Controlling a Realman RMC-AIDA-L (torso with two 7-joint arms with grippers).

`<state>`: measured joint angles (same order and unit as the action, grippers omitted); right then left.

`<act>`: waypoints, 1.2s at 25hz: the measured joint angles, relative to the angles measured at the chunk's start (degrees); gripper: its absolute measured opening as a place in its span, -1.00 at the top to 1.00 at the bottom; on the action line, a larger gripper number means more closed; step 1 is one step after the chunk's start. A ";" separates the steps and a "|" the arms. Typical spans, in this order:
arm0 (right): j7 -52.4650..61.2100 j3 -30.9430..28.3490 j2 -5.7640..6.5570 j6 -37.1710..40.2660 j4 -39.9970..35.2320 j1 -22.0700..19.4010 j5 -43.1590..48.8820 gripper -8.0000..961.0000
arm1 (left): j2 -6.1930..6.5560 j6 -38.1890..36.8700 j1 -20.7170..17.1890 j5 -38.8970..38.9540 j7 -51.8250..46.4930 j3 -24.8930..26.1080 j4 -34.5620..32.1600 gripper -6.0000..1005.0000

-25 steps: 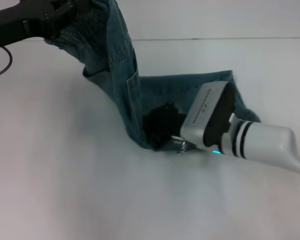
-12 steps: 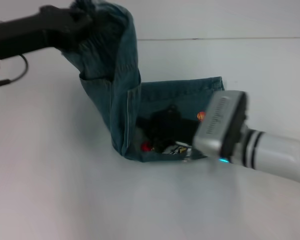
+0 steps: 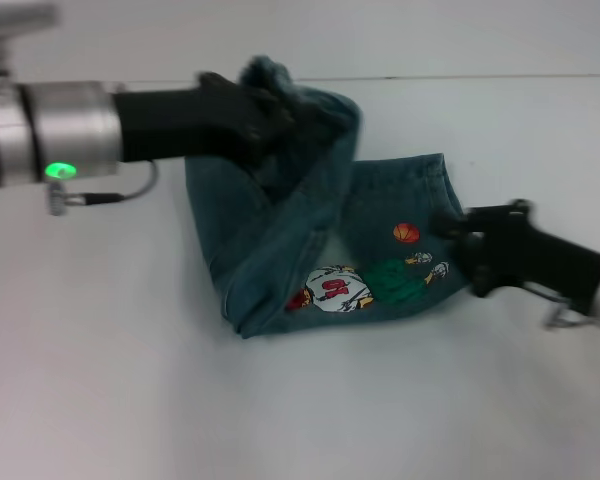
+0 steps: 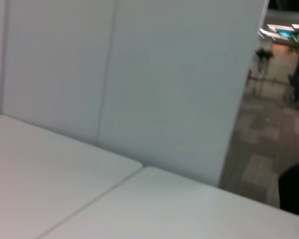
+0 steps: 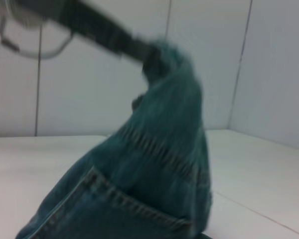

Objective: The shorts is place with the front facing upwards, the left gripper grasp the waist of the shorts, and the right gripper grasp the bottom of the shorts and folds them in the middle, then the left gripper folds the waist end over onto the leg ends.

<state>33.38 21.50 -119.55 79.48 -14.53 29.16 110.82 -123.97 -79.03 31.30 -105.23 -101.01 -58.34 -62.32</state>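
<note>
Head view: waist end up, leg ends down on bench

Head view: left gripper at far centre-left, jaws clamped on waist of shorts, waist lifted clear of white bench and draped toward right. Leg ends flat on bench, cartoon print facing up. Right gripper just beside right edge of leg ends, low over bench; jaw state: cannot tell.

Right wrist view: denim hanging from left gripper, back pocket seam visible.

Left wrist view: bench and wall panels, carpeted room beyond at right.
</note>
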 joint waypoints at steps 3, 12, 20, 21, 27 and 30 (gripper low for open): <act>3.89 0.36 0.16 4.53 -6.95 -4.43 -0.23 0.97 | -0.14 3.31 1.12 0.42 0.53 -4.91 2.33 0.70; 6.60 1.59 1.84 8.10 -9.70 -8.02 -0.04 0.97 | -0.64 17.56 4.25 5.54 1.40 -20.95 8.66 0.68; 6.76 3.65 2.39 8.12 -9.83 -7.86 0.01 0.97 | -0.66 17.87 4.38 12.28 4.84 -23.12 10.48 0.66; 6.77 3.65 2.39 8.08 -9.86 -7.83 0.01 0.96 | -0.66 17.22 4.18 12.31 4.83 -23.01 10.41 0.65; 7.10 4.05 2.39 9.54 -10.24 -8.28 0.08 0.96 | -0.30 10.28 -0.12 12.14 7.76 -16.34 9.89 0.23; 7.50 4.95 2.76 12.38 -10.68 -8.95 0.13 0.96 | -0.37 2.55 -4.18 12.01 15.07 -9.37 10.59 -0.24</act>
<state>40.88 26.44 -116.79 91.86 -25.22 20.21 110.95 -124.34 -76.48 27.12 -93.22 -85.95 -67.71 -51.73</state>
